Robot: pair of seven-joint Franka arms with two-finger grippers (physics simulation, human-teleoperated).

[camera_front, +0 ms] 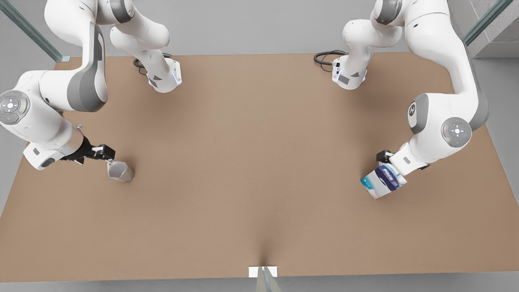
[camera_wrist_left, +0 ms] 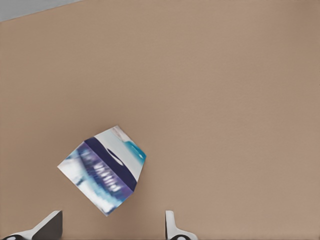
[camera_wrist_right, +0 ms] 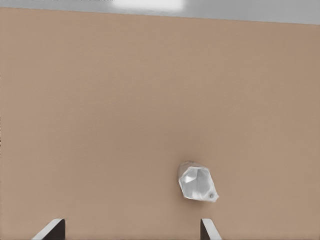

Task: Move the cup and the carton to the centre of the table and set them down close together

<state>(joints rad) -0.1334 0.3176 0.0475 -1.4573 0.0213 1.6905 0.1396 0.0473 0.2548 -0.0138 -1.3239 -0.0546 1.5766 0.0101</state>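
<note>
The scene is lit evenly and softly, with no hard glare. Diffuse shadows are cast on the table (camera_front: 251, 170) beneath both arms and as a dark streak near its front edge. A short soft shadow is seen beside the cup (camera_front: 120, 171), whose facets are brightly highlighted in the right wrist view. The print on the carton (camera_wrist_left: 104, 169) is rendered blurred. A bright patch is seen beyond the table's far edge.

Simulated lab test cell: bare brown table (camera_front: 259, 162), plain grey floor, two white arms mounted at twelve o'clock, narrow grey-green posts at corners.
</note>
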